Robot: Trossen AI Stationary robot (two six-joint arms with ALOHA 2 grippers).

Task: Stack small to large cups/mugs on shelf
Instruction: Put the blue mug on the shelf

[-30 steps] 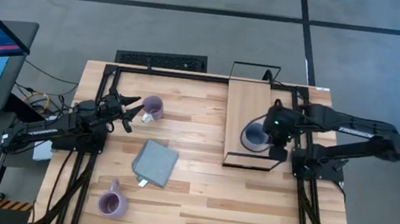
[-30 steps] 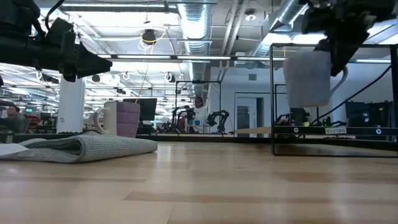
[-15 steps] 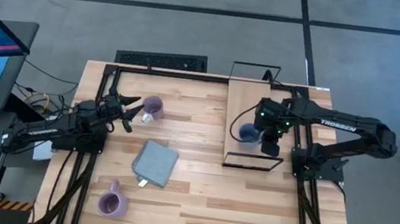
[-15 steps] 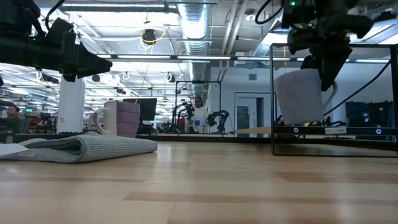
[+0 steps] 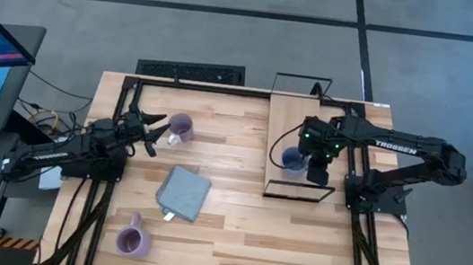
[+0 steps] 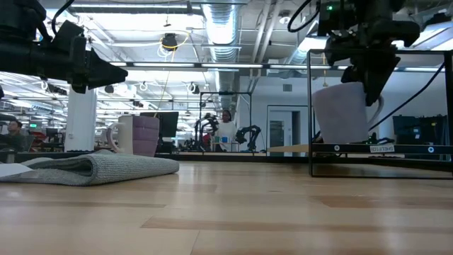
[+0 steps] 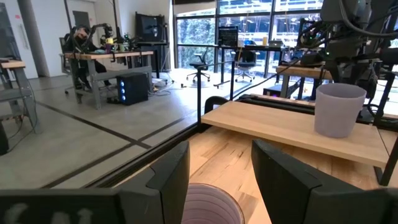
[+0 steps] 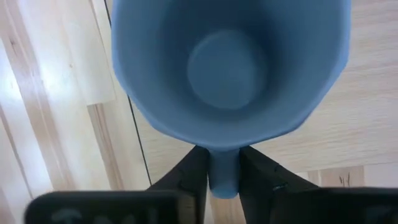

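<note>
Right gripper (image 8: 222,171) at blue-grey mug (image 8: 230,68) handle, mug empty, on shelf (image 5: 296,122)

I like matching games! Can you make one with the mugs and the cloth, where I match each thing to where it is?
Things:
1. blue-grey mug
2. grey folded cloth
3. purple mug near the left claw
4. other purple mug

Places:
A. near the front edge of the table
B. on the shelf, handle between the right claw's fingers
C. middle of the table
D. just in front of the left claw

Pairs: 1-B, 2-C, 3-D, 4-A
</note>
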